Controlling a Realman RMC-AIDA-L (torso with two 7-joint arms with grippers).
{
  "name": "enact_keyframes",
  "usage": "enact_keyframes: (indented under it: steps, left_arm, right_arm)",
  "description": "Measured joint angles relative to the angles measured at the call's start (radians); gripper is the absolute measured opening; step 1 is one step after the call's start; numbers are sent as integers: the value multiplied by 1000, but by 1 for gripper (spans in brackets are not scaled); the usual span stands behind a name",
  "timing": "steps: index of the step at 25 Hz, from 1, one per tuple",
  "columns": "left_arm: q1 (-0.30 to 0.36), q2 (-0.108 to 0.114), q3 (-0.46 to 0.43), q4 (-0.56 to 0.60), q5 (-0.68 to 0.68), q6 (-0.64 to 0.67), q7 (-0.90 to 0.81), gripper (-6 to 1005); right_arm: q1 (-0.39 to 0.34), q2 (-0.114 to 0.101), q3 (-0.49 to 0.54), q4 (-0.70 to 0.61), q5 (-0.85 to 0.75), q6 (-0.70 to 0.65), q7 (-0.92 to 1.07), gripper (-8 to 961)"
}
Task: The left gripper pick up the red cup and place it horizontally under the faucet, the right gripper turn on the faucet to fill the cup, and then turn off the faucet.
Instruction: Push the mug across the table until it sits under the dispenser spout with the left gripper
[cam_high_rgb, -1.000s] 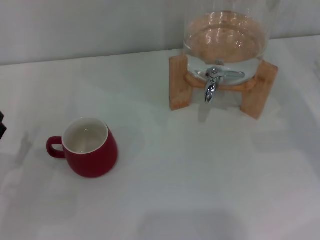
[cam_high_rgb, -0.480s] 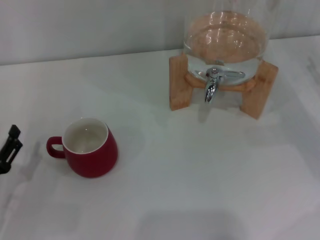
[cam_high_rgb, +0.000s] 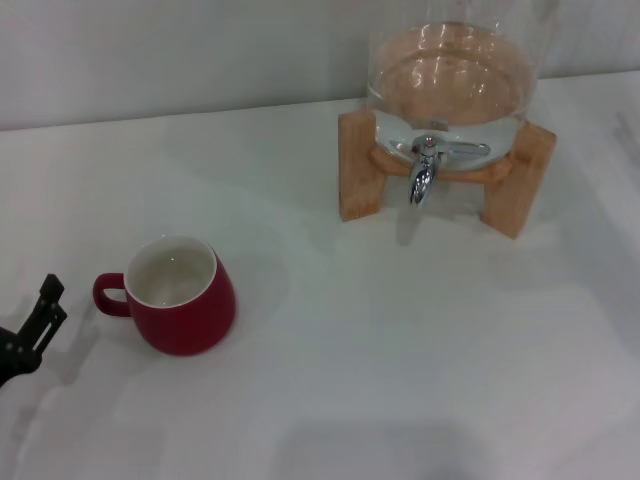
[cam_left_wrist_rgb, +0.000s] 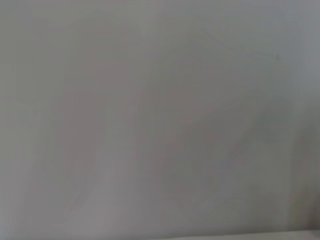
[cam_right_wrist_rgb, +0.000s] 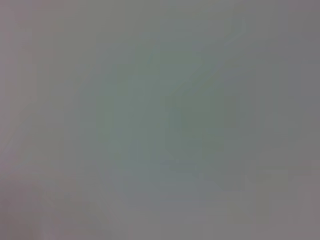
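Squat glossy red ceramic cup (cam_high_rgb: 181, 297) with white inside sits upright at lower left of the head view, loop handle pointing frame-left toward the black left gripper (cam_high_rgb: 30, 330) at the far left edge, near but not touching; can't tell if its fingers are open or closed. Chrome faucet (cam_high_rgb: 424, 170) on a clear glass jar (cam_high_rgb: 452, 75) with wooden stand (cam_high_rgb: 358, 166) is upper right, well apart; right gripper not in view. Cup looks rigid, slick, breakable, probably fairly light empty, so grip the rim wall or handle squarely; 0 labels or writing readable.
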Motion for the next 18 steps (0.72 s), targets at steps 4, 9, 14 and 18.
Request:
enact_keyframes:
  steps: [4,9,14,18]
  left_arm:
    - [15,0,6,0,0,-2,-2,829]
    - [16,-1,29,20,-1,-2,-2,829]
    - [13,-1,32,37,2,0,-2,829]
    - [12,-1,32,46,4,10,3,829]
  right_arm:
    - [0,-4,0,0,-1,-1,0,673]
    - [3,-5,-5,0,-3,-1,0,673]
    - [8,-5,-6,0,-3,0,0,673]
    - [8,-5,-6,0,-3,3,0,673]
